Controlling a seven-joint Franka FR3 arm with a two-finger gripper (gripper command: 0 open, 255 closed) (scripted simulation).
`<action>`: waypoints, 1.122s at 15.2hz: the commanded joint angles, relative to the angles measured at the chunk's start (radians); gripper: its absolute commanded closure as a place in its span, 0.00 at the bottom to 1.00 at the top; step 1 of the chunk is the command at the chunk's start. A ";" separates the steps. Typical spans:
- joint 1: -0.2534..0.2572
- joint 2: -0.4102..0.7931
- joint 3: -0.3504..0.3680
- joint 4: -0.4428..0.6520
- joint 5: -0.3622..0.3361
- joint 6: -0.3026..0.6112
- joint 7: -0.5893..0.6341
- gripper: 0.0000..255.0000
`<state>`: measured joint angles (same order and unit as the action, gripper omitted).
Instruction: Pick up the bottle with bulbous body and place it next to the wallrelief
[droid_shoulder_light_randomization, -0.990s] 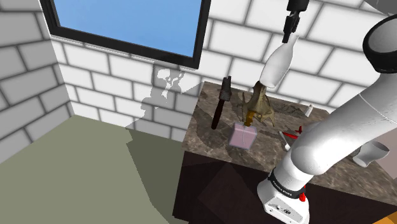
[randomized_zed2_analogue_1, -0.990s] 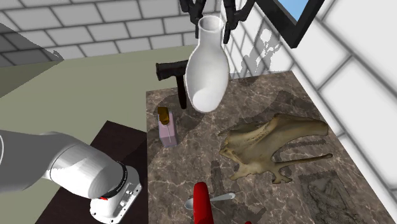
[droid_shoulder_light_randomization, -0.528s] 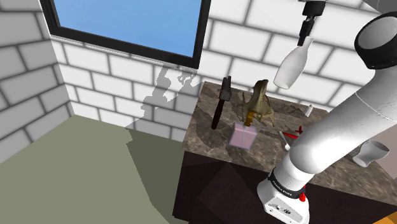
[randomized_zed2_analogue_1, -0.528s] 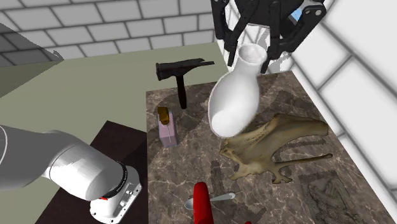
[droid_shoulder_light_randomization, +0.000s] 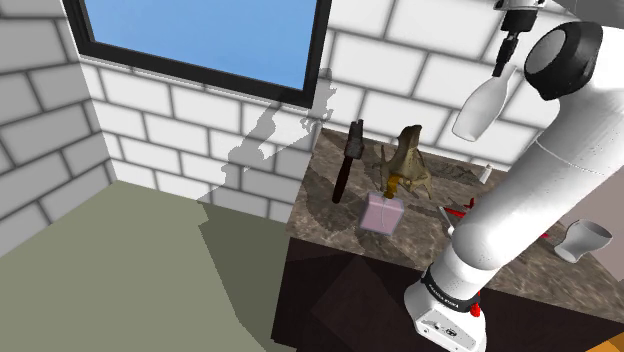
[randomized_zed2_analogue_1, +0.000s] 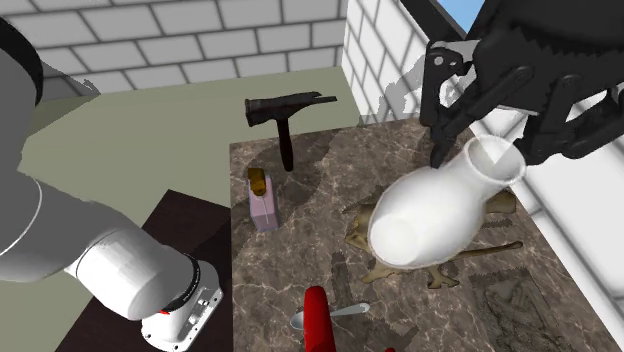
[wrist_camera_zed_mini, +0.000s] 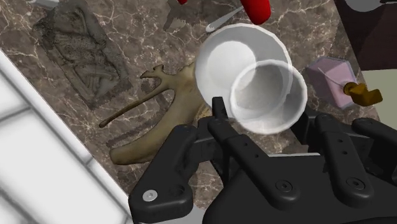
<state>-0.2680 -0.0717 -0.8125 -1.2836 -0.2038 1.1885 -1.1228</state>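
The white bottle with a round, bulbous body hangs tilted in the air above the marble table top. My black gripper is shut on its neck at the rim. In the shoulder view the bottle hangs under the gripper near the brick wall. Looking along the gripper, I see into the bottle's open mouth. The wall relief, a flat grey-brown slab, lies on the marble beside the wall, past a tan antler-like piece under the bottle. The relief also shows beyond the antler piece.
A dark hammer stands at the table's far end. A pink perfume bottle stands near the edge by the stand. A red object and a spoon lie near the second exterior view's bottom. A white cup stands behind the arm.
The gripper has carried the bottle toward the shoulder view's right, from near the hammer to above the antler piece. The bottle now tilts more. The grip has held.
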 joint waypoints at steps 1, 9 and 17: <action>-0.044 0.084 -0.068 0.069 0.059 0.003 -0.098 1.00; -0.517 0.495 -0.150 0.501 0.432 -0.102 -0.438 1.00; -0.396 0.412 -0.175 0.255 0.348 0.065 -0.426 1.00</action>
<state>-0.7006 0.3651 -0.9812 -0.9737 0.1682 1.2208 -1.5587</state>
